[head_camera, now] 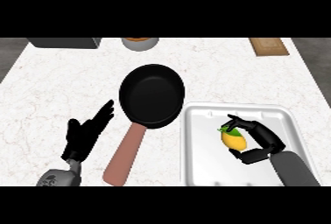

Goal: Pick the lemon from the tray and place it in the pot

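- The lemon lies in the white tray, right of the pan, which serves here as the pot.
- The right hand is curled round the lemon, fingers over its far end and thumb at its near end; whether it is lifted off the tray floor I cannot tell.
- I judge the lemon light, stiff and smooth-skinned, so it could roll or slip; a hold across its middle looks safer than at its tapered ends.
- The left hand rests open left of the pan's pink handle, fingers straight.
- The pan sits on a pale marbled counter.
- Beyond the pan, along the counter's far edge, stand a grey box, a round jar and a wooden board.
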